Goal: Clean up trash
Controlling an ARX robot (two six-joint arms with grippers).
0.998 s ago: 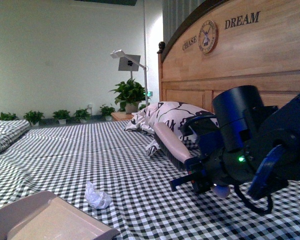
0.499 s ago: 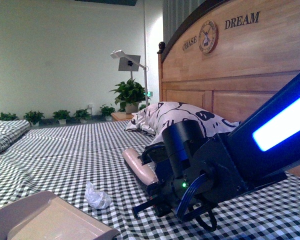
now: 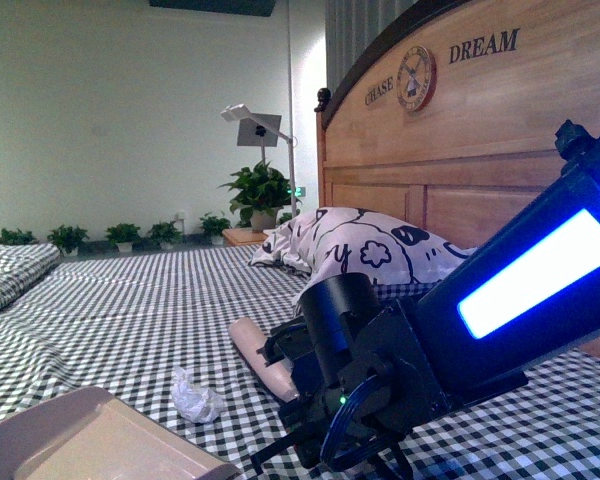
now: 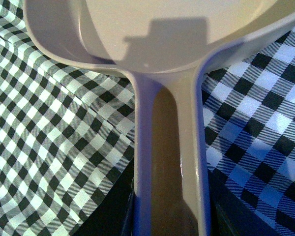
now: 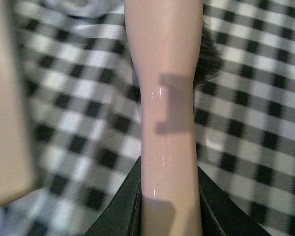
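**Brush closes in on the wad**

Trash [image 3: 196, 396], a small white crumpled wad, lies on the checked bed sheet [image 3: 130, 310] between the dustpan [image 3: 85, 440] at the near left and the brush [image 3: 260, 360] at its right. It sits just beside the pan's lip and has not shifted over the last second.

What has changed is the right arm. A second ago it hung well off to the right, with the brush up near the pillow [image 3: 360, 245]; now the right gripper [image 3: 315, 400] has swung leftward and lower, and the pale brush handle lies near the wad, not yet touching it. The wrist view shows its jaws pinching the handle [image 5: 167, 147], with dark bristles beyond.

The left gripper is out of the front picture, and only dark edges of it flank the dustpan's handle [image 4: 169, 162] in its own view; it seems to clamp that handle, though the contact itself is hidden. The pan rests where it was.

Judging by this, the approach is nearly done, and the sweep into the pan is next.
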